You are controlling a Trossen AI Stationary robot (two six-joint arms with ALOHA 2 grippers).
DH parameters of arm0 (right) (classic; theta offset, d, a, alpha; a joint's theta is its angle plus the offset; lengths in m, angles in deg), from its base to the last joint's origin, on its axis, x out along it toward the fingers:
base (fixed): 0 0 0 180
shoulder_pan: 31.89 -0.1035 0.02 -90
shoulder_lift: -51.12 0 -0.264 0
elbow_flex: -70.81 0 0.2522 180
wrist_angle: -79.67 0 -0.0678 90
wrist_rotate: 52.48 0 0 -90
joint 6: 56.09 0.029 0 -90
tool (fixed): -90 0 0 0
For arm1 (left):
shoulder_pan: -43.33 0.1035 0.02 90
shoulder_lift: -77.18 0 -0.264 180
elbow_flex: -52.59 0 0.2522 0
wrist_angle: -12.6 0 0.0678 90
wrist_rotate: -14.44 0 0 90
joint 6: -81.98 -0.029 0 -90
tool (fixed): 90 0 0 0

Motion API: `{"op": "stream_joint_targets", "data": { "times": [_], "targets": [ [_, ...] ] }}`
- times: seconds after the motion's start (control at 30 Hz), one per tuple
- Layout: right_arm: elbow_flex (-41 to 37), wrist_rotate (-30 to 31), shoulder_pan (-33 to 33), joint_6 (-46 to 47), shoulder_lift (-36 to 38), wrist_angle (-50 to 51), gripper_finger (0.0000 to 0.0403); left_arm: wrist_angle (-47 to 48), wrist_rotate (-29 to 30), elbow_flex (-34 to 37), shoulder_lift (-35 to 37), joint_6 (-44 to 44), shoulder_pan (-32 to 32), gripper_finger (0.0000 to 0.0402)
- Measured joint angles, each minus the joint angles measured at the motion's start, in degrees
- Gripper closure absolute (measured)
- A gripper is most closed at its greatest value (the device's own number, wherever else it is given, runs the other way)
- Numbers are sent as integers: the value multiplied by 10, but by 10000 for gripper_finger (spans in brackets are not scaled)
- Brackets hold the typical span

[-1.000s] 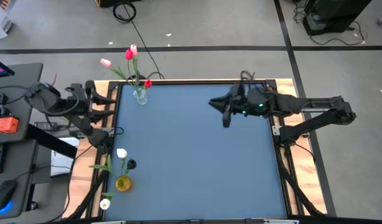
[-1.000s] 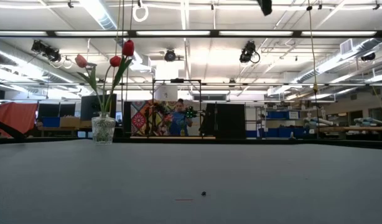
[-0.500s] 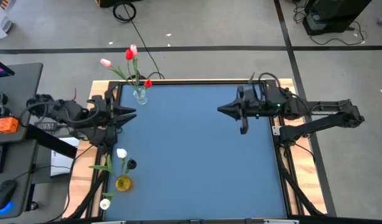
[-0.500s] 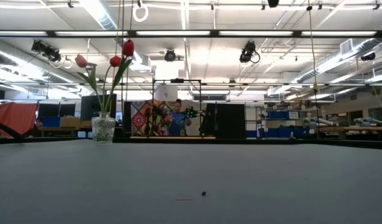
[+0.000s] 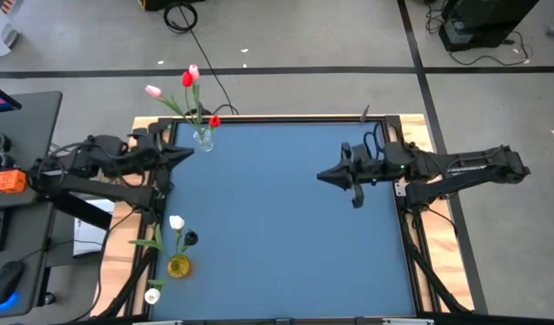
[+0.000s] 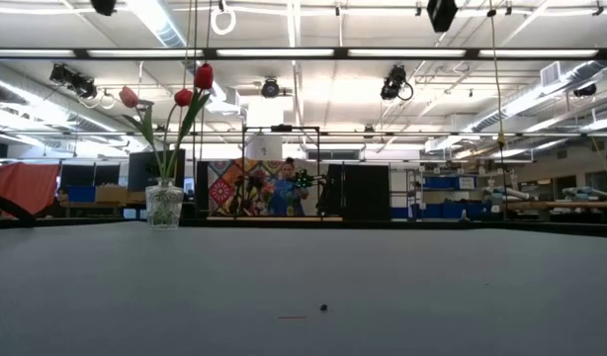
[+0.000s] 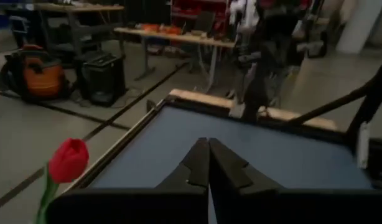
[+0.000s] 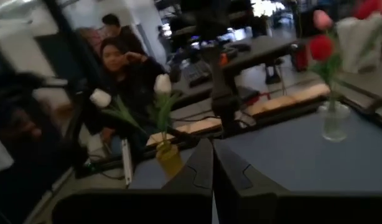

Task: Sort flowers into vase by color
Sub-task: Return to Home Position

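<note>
High view: the left end effector [image 5: 190, 154], fingers pressed together and empty, sits at the left edge of the counter [image 5: 286, 226], near the glass vase [image 5: 203, 138] holding red and pink tulips [image 5: 189, 78]. The right end effector [image 5: 322, 176], likewise closed on nothing, hovers over the counter's right half. At the near-left edge, white tulips [image 5: 176, 222] stand in the yellow vase [image 5: 179, 266].

Red and pink tulips [image 5: 189, 78] are standing in the clear vase [image 5: 203, 138], 2 white tulips [image 5: 176, 222] in the yellow vase [image 5: 179, 266].
</note>
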Motion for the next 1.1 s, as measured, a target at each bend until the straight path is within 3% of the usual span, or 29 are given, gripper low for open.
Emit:
{"op": "stream_joint_targets", "data": {
  "times": [0.27, 0.4, 0.6, 0.73, 0.93, 1.1],
  "targets": [
    [-9, 18, -8, -102, 51, 14, 400, -102, -19, 131, 84, 22, -1, 396],
    [-10, 103, 8, -59, 72, 85, 400, -158, -19, 189, 91, -12, -1, 396],
    [-12, 87, 43, -35, 92, 154, 402, -208, -54, 252, 100, -25, -1, 397],
    [-37, 19, 49, -69, 95, 102, 402, -244, -61, 298, 118, -33, -1, 397],
    [-111, 14, 54, -77, 114, 8, 402, -250, -61, 338, 157, -3, 0, 397],
    [-184, 13, 62, -71, 157, -66, 402, -254, -94, 364, 204, -48, -1, 397]
  ]
}}
